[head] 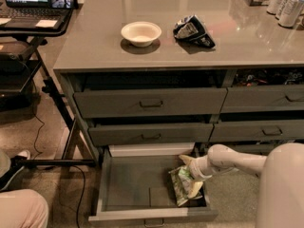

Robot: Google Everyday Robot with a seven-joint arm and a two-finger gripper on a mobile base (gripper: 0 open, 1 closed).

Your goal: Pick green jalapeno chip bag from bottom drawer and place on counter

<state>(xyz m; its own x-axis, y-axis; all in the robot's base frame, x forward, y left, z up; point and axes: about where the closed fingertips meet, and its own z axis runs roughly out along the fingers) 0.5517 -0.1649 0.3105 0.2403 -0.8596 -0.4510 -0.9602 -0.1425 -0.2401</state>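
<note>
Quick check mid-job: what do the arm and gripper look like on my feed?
The arm is a smooth, off-white, rounded tube with a bulbous joint, widening into a large pale shell at the picture's right edge. No cables show. The gripper, down in the open bottom drawer at the green jalapeno chip bag, looks cream-coloured and tapered.

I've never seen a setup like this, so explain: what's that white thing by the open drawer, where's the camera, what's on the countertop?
The white tube is a robot's arm, ending in its hand, which reaches into the open bottom drawer, right at a green chip bag. It is not gripping the bag. One camera looks down on everything from the front. On the counter sit a white bowl, a black-and-white bag and cans at the far right.
</note>
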